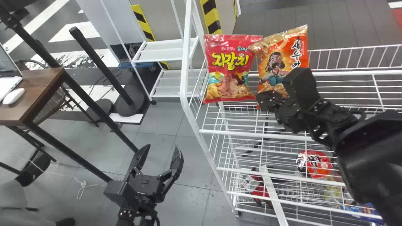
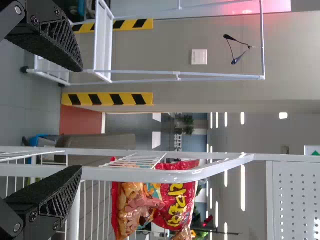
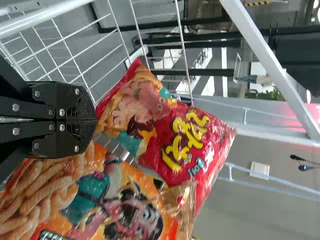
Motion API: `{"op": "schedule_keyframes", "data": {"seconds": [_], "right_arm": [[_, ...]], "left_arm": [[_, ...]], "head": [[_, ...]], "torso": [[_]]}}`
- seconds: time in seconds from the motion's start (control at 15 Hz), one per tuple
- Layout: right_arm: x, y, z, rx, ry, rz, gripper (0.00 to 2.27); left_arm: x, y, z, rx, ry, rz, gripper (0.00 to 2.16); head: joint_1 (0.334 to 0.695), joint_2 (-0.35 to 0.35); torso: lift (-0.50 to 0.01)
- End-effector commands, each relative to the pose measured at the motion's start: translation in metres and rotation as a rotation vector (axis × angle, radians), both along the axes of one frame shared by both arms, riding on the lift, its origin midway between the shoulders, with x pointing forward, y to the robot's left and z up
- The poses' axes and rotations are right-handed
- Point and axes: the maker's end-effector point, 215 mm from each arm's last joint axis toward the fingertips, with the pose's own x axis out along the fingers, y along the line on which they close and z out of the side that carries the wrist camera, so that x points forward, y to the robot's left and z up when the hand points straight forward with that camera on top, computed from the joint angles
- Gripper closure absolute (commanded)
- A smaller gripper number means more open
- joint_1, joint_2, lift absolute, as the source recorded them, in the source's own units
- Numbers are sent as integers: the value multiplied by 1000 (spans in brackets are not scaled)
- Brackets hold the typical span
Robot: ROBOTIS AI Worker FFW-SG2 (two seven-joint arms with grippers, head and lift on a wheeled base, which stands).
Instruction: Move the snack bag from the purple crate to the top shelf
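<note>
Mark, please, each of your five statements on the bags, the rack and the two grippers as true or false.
1. In the head view, the red bag is left of the orange bag. True.
2. The left gripper is shut on the red bag. False: it is open and empty, away from both bags.
3. The right gripper has its two fingers together. True.
4. The orange bag lies on the floor. False: it is up at the top of the white rack.
5. A red package is lower in the rack than both bags. True.
</note>
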Motion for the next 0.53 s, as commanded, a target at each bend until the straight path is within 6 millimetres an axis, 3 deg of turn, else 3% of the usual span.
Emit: {"op": "schedule_keyframes", "data": {"seconds": [0.0,0.2,0.47], "right_arm": [[-3,-11,-4,0,30,-29,2256],[3,-31,-15,-27,64,-82,2256],[4,-40,-32,-68,108,-100,2256]], "left_arm": [[0,0,0,0,0,0,134],[0,0,0,0,0,0,134],[0,-1,-1,-2,3,-3,134]], "head": [[695,350],[695,350],[695,350]], "torso": [[0],[0],[0]]}}
